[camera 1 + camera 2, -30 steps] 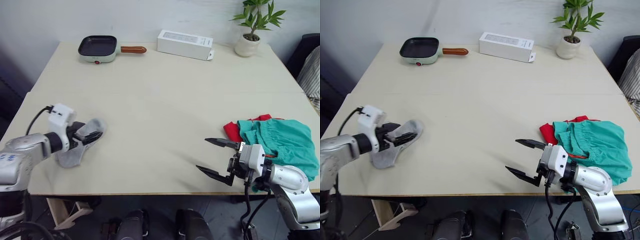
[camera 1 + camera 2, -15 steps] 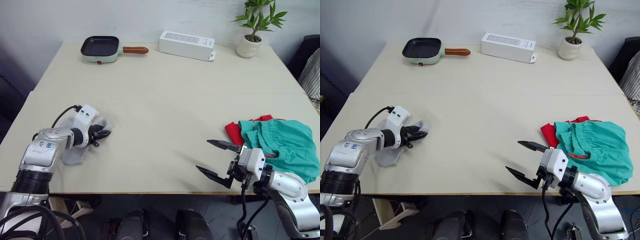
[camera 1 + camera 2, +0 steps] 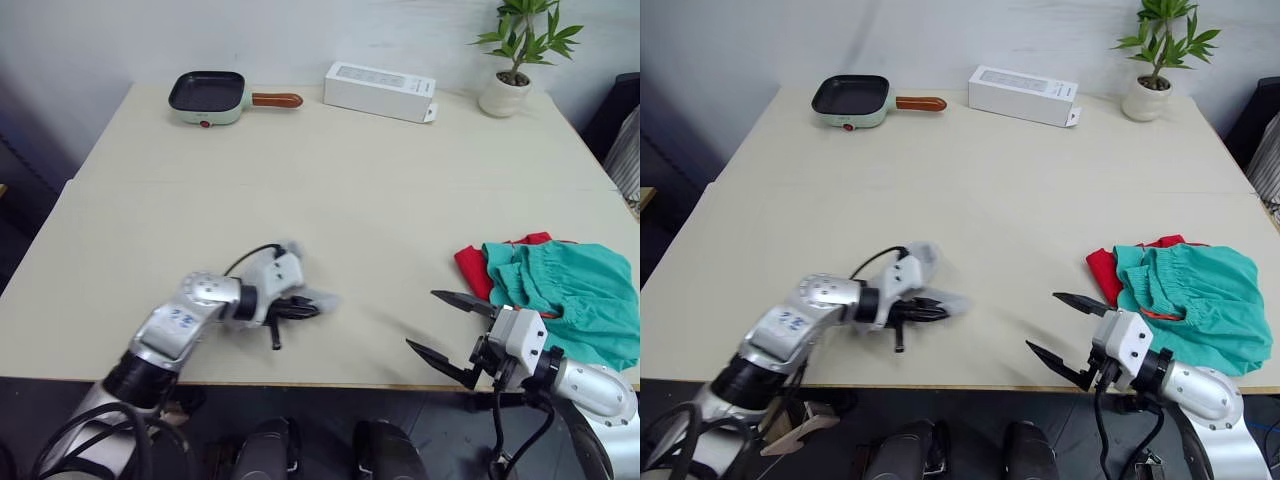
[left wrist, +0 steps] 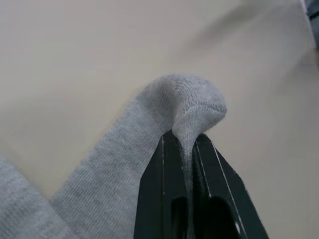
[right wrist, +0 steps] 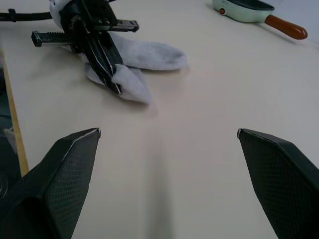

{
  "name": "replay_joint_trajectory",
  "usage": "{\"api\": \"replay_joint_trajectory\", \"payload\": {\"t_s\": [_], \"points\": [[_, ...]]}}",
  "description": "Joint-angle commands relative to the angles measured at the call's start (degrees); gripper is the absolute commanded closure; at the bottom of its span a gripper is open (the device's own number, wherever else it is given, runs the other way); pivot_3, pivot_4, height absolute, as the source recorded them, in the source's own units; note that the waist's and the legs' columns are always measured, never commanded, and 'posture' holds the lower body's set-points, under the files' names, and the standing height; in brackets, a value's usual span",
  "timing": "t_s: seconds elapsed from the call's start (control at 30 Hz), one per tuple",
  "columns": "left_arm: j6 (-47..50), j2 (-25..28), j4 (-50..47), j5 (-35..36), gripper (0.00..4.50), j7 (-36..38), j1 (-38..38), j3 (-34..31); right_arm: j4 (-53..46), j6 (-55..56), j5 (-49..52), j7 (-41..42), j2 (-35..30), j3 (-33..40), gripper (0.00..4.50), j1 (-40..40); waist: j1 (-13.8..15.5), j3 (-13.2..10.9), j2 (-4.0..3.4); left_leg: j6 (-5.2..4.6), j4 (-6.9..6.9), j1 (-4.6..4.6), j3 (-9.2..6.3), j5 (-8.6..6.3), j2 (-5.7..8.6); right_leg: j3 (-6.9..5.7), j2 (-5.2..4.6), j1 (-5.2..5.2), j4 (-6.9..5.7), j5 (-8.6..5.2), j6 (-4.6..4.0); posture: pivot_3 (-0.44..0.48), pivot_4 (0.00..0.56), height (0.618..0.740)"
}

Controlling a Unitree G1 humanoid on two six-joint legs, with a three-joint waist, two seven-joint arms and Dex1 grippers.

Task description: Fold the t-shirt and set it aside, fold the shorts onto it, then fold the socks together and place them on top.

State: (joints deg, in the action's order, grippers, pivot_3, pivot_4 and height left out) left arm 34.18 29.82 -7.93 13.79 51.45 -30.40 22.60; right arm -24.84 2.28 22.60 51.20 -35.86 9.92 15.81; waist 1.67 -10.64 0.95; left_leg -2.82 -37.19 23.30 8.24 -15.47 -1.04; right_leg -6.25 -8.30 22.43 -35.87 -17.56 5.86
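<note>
1. Your tabletop [image 3: 330, 180] is pale beige. The task garments sit along the near edge, well apart: a pile at your right, the socks left of centre.
2. Shorts [image 3: 575, 290]: teal-green, rumpled, gathered waistband facing the table's middle, lying on top of the t-shirt at the near right.
3. T-shirt [image 3: 470, 265]: bright red, mostly covered by the shorts, showing just a strip on the side toward centre.
4. Socks [image 3: 930, 280]: light grey knit, bunched around your left gripper [image 3: 930, 311], which is clamped on a fold of sock [image 4: 192, 112].
5. Right gripper [image 3: 450, 325]: jaws spread wide, holding nothing, just beside the pile, pointing toward the socks. Bare tabletop lies between them.
6. Far edge, well away: green pan [image 3: 207, 93] with a brown handle, white box [image 3: 380, 90], potted plant [image 3: 512, 55].
</note>
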Motion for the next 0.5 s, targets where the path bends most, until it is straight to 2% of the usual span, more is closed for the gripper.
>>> {"api": "replay_joint_trajectory", "payload": {"t_s": [0.03, 0.1, 0.27, 0.3, 0.47, 0.5], "points": [[-1.96, -5.68, 0.59, -1.53, 4.48, 0.11, -3.86, 3.51, -2.83, 0.18, -0.27, -1.10, -0.45, 2.33, 0.00, 2.85, -0.04, 0.00, 0.00, -0.09, -0.02, 0.00, 0.00, 0.02, 0.02, 0.01, -0.02, -0.01, 0.01, 0.01, 0.02, 0.000, 0.150, 0.740], [-2.01, -7.83, 1.71, -2.18, 4.48, -0.10, -4.90, 4.25, -3.34, -0.04, -0.42, -1.56, -0.54, 2.46, 0.00, 3.95, -0.07, 0.00, 0.00, -0.15, -0.02, 0.00, 0.04, 0.01, 0.04, 0.02, -0.04, -0.02, 0.03, 0.02, 0.04, 0.000, 0.150, 0.740], [-2.90, -9.81, 2.33, -1.70, 3.13, 1.40, -6.14, 3.64, -4.79, -2.31, -0.59, -3.93, -0.03, 2.43, 0.00, 5.66, -0.49, 0.00, -0.01, -0.10, -0.01, -0.03, 0.07, 0.03, -0.11, 0.00, 0.08, 0.02, -0.02, 0.02, 0.03, 0.000, 0.150, 0.740], [-3.57, -9.69, 2.09, -1.03, 2.73, 2.17, -6.17, 2.77, -5.06, -3.46, -0.47, -4.81, 0.03, 2.67, 0.00, 5.64, -0.42, 0.00, -0.01, -0.09, -0.02, -0.03, 0.06, 0.04, -0.12, -0.01, 0.08, 0.02, -0.02, 0.01, 0.02, 0.000, 0.150, 0.740], [-8.74, -9.05, 1.08, 4.36, 1.26, 7.95, -5.61, -2.67, -5.47, -9.16, 2.67, -5.83, -0.88, 3.56, 0.00, 4.31, -0.32, 0.00, -0.01, -0.12, -0.05, -0.02, 0.06, 0.02, -0.11, 0.00, 0.02, 0.01, 0.01, 0.01, 0.01, 0.000, 0.150, 0.740], [-8.74, -9.70, 1.68, 5.71, 1.26, 7.55, -5.84, -4.71, -5.83, -11.55, 4.32, -6.33, -1.02, 3.69, 0.00, 3.43, -0.32, 0.00, -0.01, -0.12, -0.05, -0.02, 0.05, 0.02, -0.11, 0.00, 0.01, 0.01, 0.02, 0.01, 0.01, 0.000, 0.150, 0.740]]}}
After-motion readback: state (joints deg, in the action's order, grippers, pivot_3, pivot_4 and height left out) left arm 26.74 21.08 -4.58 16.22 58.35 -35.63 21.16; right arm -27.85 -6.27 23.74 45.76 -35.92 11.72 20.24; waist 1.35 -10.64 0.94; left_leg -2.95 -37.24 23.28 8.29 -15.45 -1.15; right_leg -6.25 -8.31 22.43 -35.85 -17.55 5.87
